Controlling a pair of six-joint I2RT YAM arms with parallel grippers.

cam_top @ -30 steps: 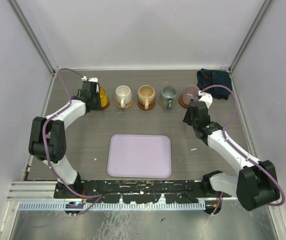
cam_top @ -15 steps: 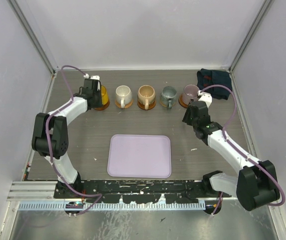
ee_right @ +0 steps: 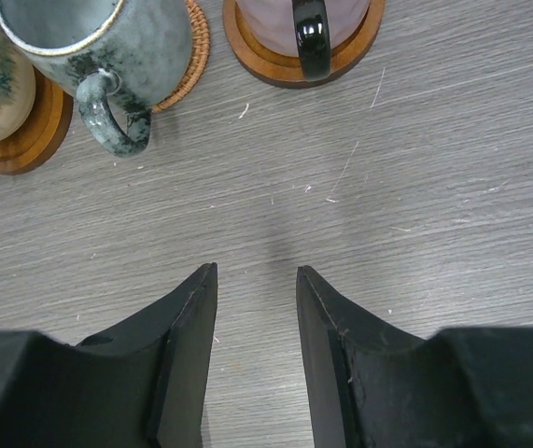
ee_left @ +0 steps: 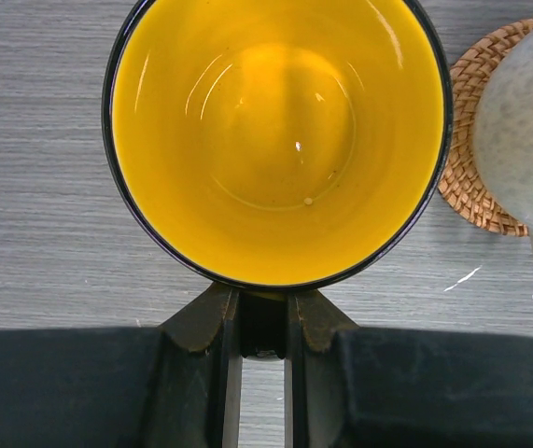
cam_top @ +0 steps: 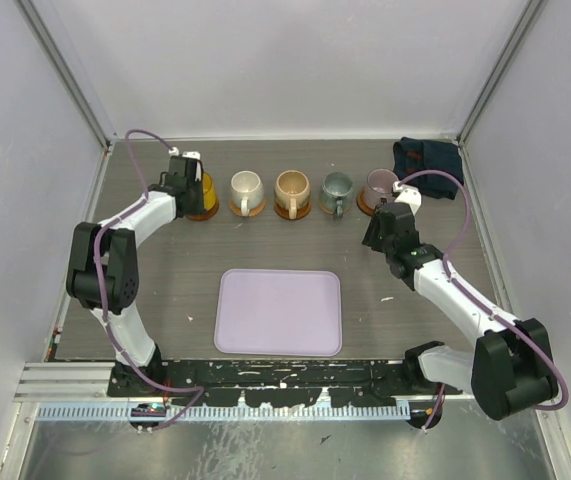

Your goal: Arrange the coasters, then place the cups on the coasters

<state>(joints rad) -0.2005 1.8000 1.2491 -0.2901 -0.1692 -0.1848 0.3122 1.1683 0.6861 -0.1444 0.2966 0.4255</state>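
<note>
- Nearest me, the tray (cam_top: 278, 312) lies flat at the middle of the table's (cam_top: 165, 270) near edge. Nothing is on it, and it has no part in the job.
- Further out on the right, my right end effector (ee_right: 257, 280) hangs over bare table just short of the cup row. Its jaws are partly spread and hold nothing.
- Just past it, the mauve cup (cam_top: 378, 184) sits square on a wooden coaster (ee_right: 261, 63), last in the row toward the right edge. I count that one done.
- Beside it the grey cup (ee_right: 89, 37) sits on a woven coaster (ee_right: 194, 51), and the tan cup (cam_top: 292, 187) on another wooden one. Both look settled.
- The cream cup (cam_top: 246, 190) is next, also on a woven disc.
- At the row's left end, my left end effector (ee_left: 263, 313) is closed to a narrow gap on the yellow cup (ee_left: 275, 140). It pinches what I take to be the handle, just under the rim.
- From above, a brown edge shows under the yellow cup, so it is over its coaster. I cannot tell whether it rests fully down.
- In the far right corner lies a dark cloth (cam_top: 428, 157), apart from the row.
- My read: all five coasters are arranged along the far edge and four cups are placed. What is left is to seat and let go of the yellow cup.
</note>
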